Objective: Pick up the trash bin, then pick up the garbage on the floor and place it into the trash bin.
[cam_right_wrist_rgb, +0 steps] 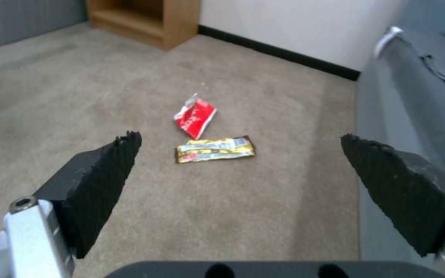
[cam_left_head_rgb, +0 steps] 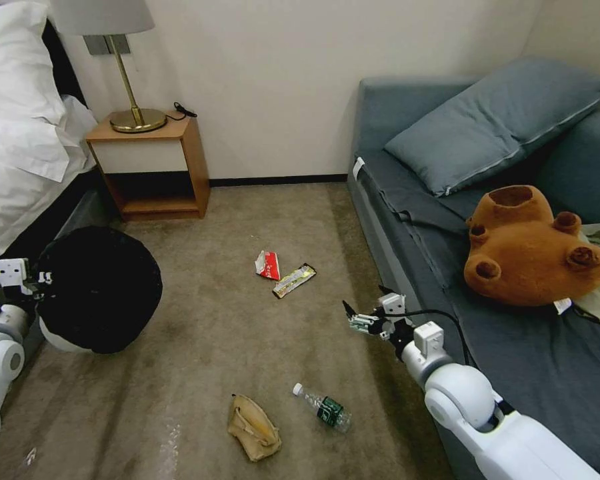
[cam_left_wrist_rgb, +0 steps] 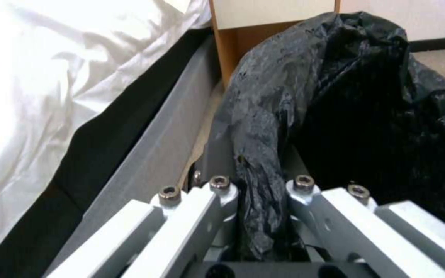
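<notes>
Left claw (cam_left_wrist_rgb: 261,216) clenched the black-bagged white bin (cam_left_head_rgb: 100,287); right claw (cam_right_wrist_rgb: 238,170) gaped toward red-white wrapper (cam_right_wrist_rgb: 196,117), likely next pick.

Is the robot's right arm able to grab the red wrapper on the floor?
Probably yes. The right gripper is open and pointed at the red wrapper, with bare carpet between them; the yellow wrapper lies just beside it.
</notes>
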`<state>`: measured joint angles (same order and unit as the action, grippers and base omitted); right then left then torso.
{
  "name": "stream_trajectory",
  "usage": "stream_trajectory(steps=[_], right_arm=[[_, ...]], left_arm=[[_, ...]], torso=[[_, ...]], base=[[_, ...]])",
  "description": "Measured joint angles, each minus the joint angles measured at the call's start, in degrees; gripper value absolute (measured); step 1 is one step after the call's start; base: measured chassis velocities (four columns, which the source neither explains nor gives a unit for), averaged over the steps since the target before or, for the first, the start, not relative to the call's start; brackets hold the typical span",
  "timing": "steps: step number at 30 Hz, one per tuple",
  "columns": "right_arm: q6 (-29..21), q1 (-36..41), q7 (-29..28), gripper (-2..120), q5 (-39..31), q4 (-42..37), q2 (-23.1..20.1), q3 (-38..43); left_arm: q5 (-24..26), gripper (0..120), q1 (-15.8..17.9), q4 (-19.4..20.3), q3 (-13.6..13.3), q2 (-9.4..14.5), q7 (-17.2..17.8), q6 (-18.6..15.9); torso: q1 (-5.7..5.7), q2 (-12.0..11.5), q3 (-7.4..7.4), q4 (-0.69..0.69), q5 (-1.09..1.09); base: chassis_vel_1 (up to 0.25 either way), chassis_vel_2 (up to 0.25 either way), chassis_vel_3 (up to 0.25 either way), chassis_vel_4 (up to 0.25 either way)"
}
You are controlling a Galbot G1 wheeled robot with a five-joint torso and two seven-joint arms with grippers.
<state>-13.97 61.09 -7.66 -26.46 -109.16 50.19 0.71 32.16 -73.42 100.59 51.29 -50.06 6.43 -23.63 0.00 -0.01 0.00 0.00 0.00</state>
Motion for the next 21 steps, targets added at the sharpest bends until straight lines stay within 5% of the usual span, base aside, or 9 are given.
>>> stream_trajectory(steps=[14, 21], right_arm=[[-3.5, -8.3, 1.6, 100, 2.0, 6.9, -0.8, -14.0], [-4.2, -5.9, 8.7, 100, 14.6, 14.3, 0.4, -20.0]], left_arm=[[-2.2, 5, -1.5, 1.5, -0.2, -2.5, -0.6, 0.9], [-2.5, 5, -2.0, 2.6, -0.6, -4.4, -0.7, 0.8]], torso=[[0.0, 0.0, 0.0, 0.0, 0.0], [0.0, 0.0, 0.0, -0.01, 0.0]], base=[[0.0, 0.0, 0.0, 0.0], [0.0, 0.0, 0.0, 0.0]])
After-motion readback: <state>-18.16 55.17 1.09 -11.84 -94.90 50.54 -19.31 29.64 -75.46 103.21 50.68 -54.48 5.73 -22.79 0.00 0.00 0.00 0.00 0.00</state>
